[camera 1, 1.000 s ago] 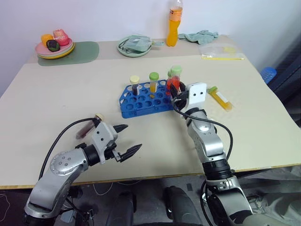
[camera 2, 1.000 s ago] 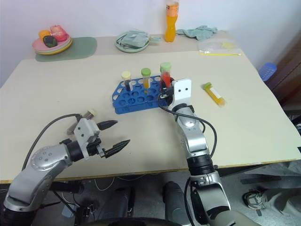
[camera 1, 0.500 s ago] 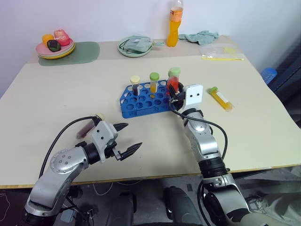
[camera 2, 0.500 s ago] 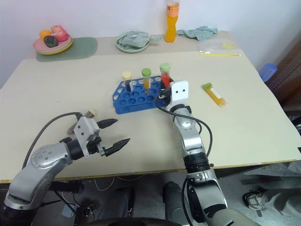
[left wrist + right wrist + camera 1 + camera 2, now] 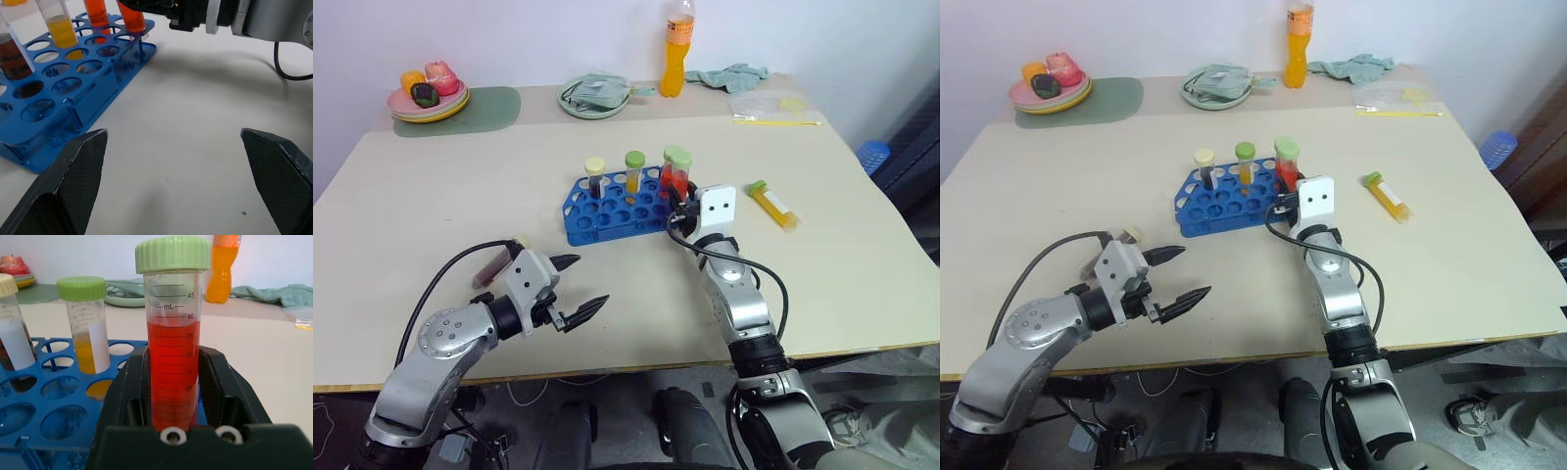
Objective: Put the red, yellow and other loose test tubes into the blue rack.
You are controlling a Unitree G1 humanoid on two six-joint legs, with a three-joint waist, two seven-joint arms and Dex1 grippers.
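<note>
Hovering low over the near part of the bench [image 5: 431, 186], the left end effector [image 5: 579, 290] has its black fingers spread wide and empty — likely parked clear of the work. Just behind it a dark maroon tube [image 5: 495, 262] lies loose, unracked. Further out, the right end effector [image 5: 679, 208] is clamped on the red-orange tube [image 5: 173, 357], held upright at the blue rack's [image 5: 607, 208] right end, apparently so it can drop straight into a hole. Three tubes already stand in the rack. Off to the right, a yellow tube [image 5: 772, 205] lies on its side, well apart from the rack.
</note>
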